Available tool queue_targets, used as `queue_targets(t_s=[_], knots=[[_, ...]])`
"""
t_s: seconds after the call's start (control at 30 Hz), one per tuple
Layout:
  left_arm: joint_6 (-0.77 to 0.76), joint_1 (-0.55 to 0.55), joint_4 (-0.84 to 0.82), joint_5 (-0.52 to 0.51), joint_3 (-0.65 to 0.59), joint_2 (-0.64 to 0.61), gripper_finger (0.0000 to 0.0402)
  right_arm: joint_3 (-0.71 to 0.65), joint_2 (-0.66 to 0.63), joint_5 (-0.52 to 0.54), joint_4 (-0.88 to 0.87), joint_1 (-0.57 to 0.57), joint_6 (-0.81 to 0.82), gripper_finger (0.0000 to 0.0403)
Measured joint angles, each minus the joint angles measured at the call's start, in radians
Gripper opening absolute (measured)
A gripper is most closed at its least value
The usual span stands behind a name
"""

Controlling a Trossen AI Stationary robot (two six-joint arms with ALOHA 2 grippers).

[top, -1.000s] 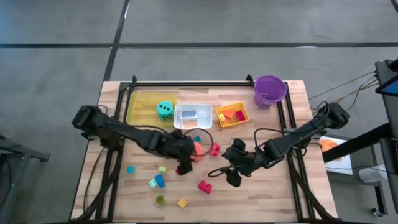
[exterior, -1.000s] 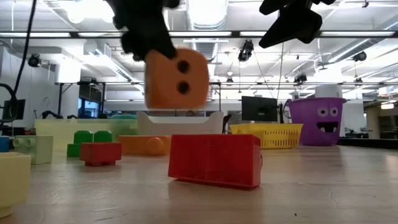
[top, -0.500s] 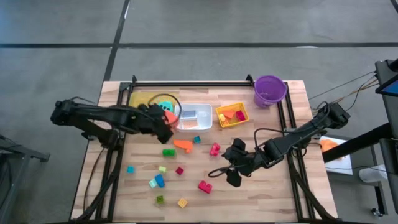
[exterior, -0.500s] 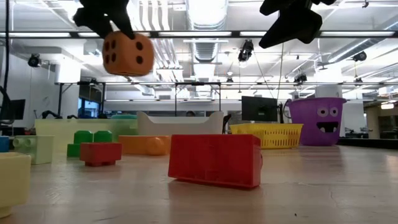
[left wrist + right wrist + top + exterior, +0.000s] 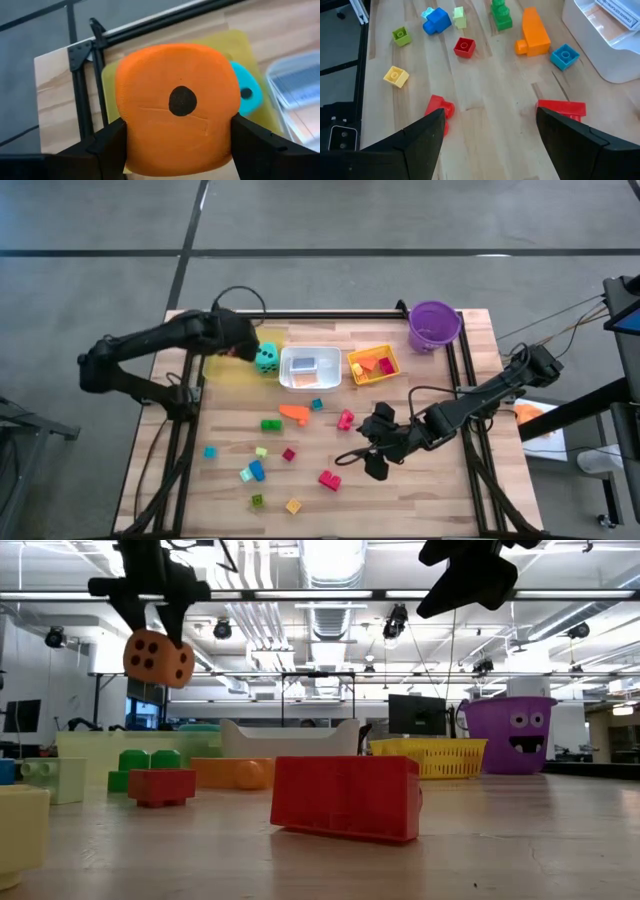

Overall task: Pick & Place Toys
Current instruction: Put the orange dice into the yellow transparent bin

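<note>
The orange die [image 5: 177, 107] is held between the two fingers of the left gripper [image 5: 243, 346], which are closed against its opposite sides, as the left wrist view shows. In the low view the orange die [image 5: 158, 658] is seen hanging in the air, well above the table top. From above, the left gripper is placed over the yellow tray [image 5: 222, 367], at the tray's far end, and the teal die [image 5: 266, 358] is seen lying in that tray, just beside the gripper, on the side towards the white tray [image 5: 291, 378]. The white tray is set just beside the yellow tray, and the yellow basket [image 5: 386, 374] with a few small pieces in it is set beyond the white tray; the purple bucket [image 5: 434, 326] is placed farther still from the yellow tray, at the table's far corner.

The right gripper [image 5: 374, 466] is held above the wooden table [image 5: 440, 500], well apart from the yellow tray, with its fingers spread wide and nothing between them. Beneath it, in the right wrist view, loose blocks are scattered: an orange block [image 5: 533, 31], a green block [image 5: 500, 13], a small red block [image 5: 464, 46], a blue block [image 5: 438, 21] and a yellow block [image 5: 396, 76].
</note>
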Motion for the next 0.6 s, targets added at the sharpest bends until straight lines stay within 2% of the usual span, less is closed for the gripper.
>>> queue_targets(t_s=[0.23, 0.6], knots=[[0.049, 0.111, 0.089, 0.01, -0.056, 0.0, 0.0273, 0.0, 0.0, 0.0, -0.001, 0.0, -0.002, 0.0308], [0.062, 0.168, 0.235, 0.071, -0.244, 0.001, 0.0273, 0.0, 0.0, 0.0, 0.005, -0.001, 0.0, 0.0308]])
